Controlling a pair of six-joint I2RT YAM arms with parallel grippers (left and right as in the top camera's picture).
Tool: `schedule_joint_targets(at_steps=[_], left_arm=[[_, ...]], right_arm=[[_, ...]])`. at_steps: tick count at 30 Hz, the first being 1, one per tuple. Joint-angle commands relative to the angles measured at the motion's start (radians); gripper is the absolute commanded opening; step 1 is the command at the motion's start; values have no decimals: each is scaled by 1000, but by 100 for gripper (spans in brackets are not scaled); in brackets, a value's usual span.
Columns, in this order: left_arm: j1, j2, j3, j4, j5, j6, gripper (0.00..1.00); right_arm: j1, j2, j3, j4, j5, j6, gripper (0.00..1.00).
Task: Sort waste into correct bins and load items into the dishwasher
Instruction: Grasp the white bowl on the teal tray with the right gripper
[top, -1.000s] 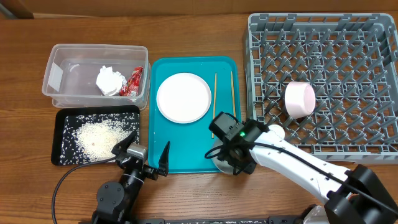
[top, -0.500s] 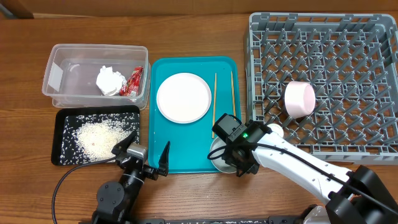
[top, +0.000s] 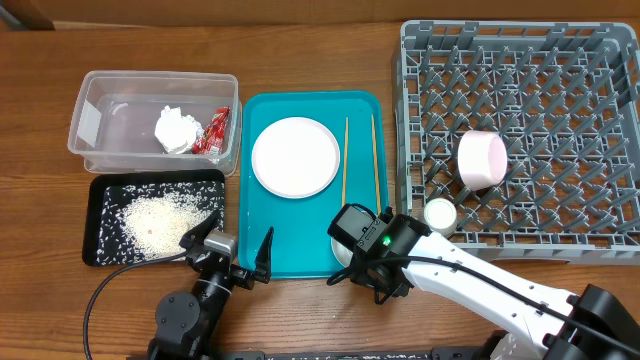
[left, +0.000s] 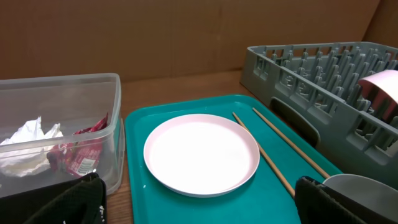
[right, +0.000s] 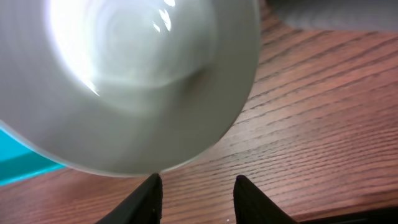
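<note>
- Right gripper (top: 366, 262): low at the near right corner of the teal tray (top: 300, 235), on top of the light grey bowl (right: 137, 81); overhead view shows little of the bowl under it.
- Right fingers (right: 151, 198): spread, bare wood of the table (top: 40, 300) between the tips; tips sit just below the bowl's rim and pinch nothing.
- Light grey bowl: upright, at the tray's near right corner, partly over the tray edge onto the table.
- Left gripper (top: 237, 242): well above the table by the tray's near left corner, beside the black tray (top: 100, 257).
- Left fingers (left: 68, 202): spread wide, empty.
- Plate (top: 295, 157): flat on the teal tray, far half.
- Chopsticks (top: 346, 160): two, on the tray right of the plate, slightly apart, roughly parallel.
- Dish rack (top: 560, 60): right of the tray.
- Pink bowl (top: 482, 160): in the rack, tipped on its side among the pegs.
- White cup (top: 440, 214): near left part of the rack, opening up.
- Clear tub (top: 95, 90): far left, holds tissue (top: 175, 130) and red wrapper (top: 215, 130) side by side.
- Rice (top: 160, 220): heaped on the black tray, stray grains around.
</note>
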Motion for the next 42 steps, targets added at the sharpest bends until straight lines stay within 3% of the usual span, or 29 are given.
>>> schedule_joint_targets(at_steps=[1,9,17,21,23,28,33,38,42], left_arm=[[6,-10,-13,6,0,5,100],[6,-10,-13,6,0,5,100],[6,-10,-13,6,0,5,100],[6,-10,-13,6,0,5,100],[6,-10,-13,6,0,5,100],[6,-10,-13,6,0,5,100],[6,-10,-13,6,0,5,100],[6,-10,-13,6,0,5,100],[6,-10,-13,6,0,5,100]], right_arm=[[-1,-20,3,11,79,87,42],[-1,4,-15,85,89,148,45],[-1,74,-20,110,58,162,35],[7,74,-19,112,29,154,35],[14,74,-16,138,27,98,35],[27,74,-15,342,-33,-235,36],[23,74,-13,442,-39,-349,40],[-15,63,60,371,-34,-497,41],[-57,57,145,228,88,-455,39]])
